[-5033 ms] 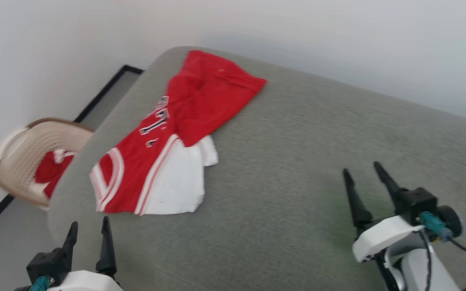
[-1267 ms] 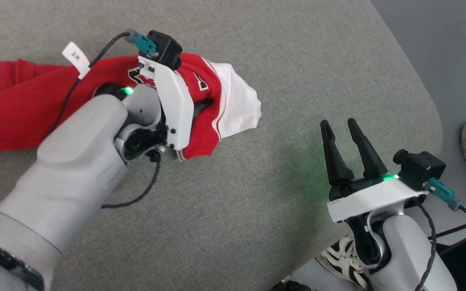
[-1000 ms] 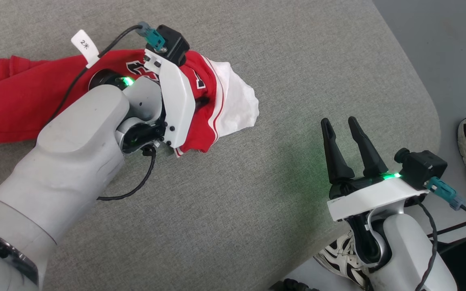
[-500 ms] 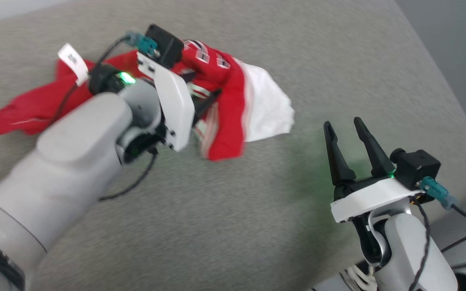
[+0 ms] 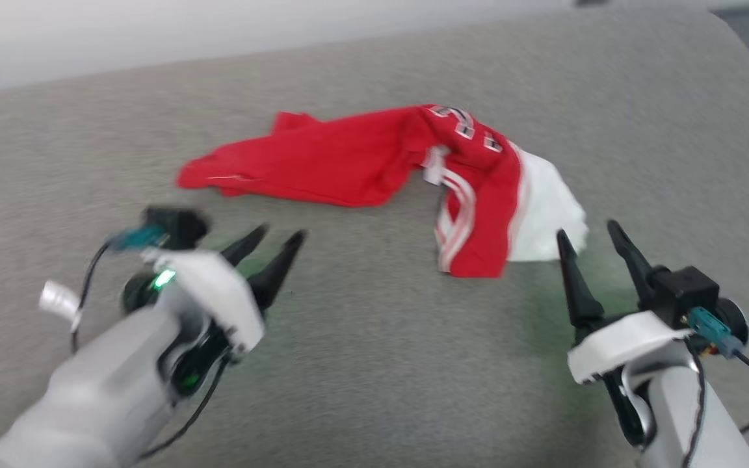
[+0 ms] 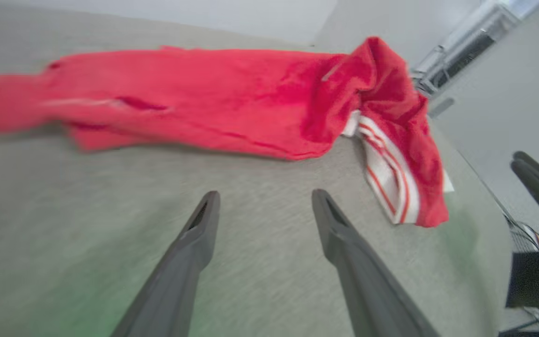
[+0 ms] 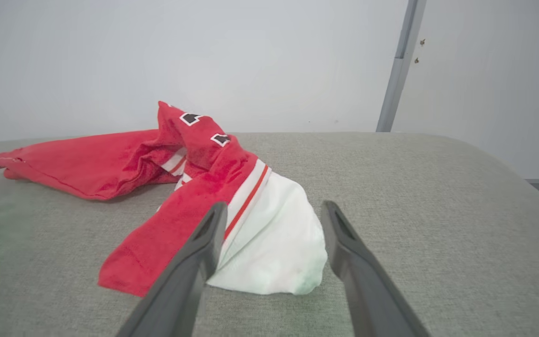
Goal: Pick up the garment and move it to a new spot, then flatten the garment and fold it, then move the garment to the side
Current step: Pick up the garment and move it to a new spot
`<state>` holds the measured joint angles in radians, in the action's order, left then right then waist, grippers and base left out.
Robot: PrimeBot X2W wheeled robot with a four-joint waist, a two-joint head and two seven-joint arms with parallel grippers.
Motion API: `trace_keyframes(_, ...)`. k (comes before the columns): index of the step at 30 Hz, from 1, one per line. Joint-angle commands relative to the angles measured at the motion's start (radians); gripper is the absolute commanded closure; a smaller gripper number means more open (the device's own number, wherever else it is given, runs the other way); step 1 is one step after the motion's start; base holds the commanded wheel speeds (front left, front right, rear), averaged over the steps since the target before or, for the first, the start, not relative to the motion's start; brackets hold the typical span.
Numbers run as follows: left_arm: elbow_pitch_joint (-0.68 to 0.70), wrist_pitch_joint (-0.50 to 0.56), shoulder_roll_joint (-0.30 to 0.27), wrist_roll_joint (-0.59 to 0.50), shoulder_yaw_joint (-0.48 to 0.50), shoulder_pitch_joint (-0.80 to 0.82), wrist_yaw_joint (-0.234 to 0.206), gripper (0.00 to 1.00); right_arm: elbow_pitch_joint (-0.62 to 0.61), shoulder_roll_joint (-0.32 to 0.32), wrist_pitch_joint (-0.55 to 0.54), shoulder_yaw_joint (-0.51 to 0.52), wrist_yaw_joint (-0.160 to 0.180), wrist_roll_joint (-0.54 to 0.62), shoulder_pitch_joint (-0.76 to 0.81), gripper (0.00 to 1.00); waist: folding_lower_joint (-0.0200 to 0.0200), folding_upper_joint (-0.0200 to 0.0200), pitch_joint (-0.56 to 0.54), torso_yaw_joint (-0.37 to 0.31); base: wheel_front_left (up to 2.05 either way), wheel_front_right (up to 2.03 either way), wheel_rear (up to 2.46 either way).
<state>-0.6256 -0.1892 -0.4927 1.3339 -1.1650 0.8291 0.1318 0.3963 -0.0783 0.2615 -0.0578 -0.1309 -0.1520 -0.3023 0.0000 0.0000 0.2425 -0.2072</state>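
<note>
Your left gripper [image 5: 281,233] has its fingers spread wide with nothing between them. It sits low over the grey cushion [image 5: 374,383], near the shirt [image 5: 348,162] but clear of it, with bare cushion between the tips and the cloth. In the left wrist view both fingers point at the red body, which lies just ahead. From these views you cannot tell whether the tips touch the cushion.

Your right gripper [image 5: 586,229] is also wide open and empty. Its tips are just beside the near edge of the white sleeve [image 5: 547,208]. In the right wrist view the sleeve lies ahead, framed between the two fingers, and the left finger crosses the red-and-white seam. You cannot tell contact here either.

The shirt lies crumpled on the far middle of the cushion, not flat. Its red body runs out to the left as a long, loosely folded strip. At the right it bunches into a raised ridge where the lettering [image 5: 462,123] shows (only fragments are readable). From there it drops toward you in a red flap edged with striped trim [image 5: 452,224], and the sleeve lies beside that on the right.

A green light [image 5: 163,279] glows on the left wrist and tints the cushion nearby. A pale wall [image 7: 251,56] stands behind the cushion.
</note>
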Motion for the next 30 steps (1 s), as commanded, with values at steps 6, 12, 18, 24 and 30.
trace_keyframes(6,-0.064,-0.072,-0.025,0.046,0.063,-0.172,-0.002,0.00,0.015,-0.041,0.005,0.038,0.000,0.010,0.058,0.00,0.0000,0.0000,-0.109,0.155,0.00,0.00,0.00)
trace_keyframes(12,-0.086,-0.077,-0.031,-0.026,0.209,-0.304,-0.002,0.00,0.023,-0.076,0.005,0.043,0.000,0.007,0.104,0.00,0.0000,0.0000,-0.162,0.213,0.00,0.00,0.00)
trace_keyframes(18,-0.064,-0.077,-0.016,-0.193,0.404,-0.422,-0.019,0.00,0.026,-0.104,0.005,0.055,0.000,-0.008,0.154,0.00,0.0000,0.0000,-0.213,0.244,0.00,0.00,0.00)
trace_keyframes(24,0.090,-0.077,0.016,-0.455,0.679,-0.584,-0.063,0.00,0.007,-0.115,0.005,0.084,0.000,-0.016,0.179,0.00,0.0000,0.0000,-0.237,0.251,0.00,0.00,0.00)
trace_keyframes(30,0.283,-0.077,0.110,-0.739,0.973,-0.771,-0.062,0.00,-0.033,-0.112,0.005,0.111,0.000,-0.014,0.190,0.00,0.0000,0.0000,-0.243,0.247,0.00,0.00,0.00)
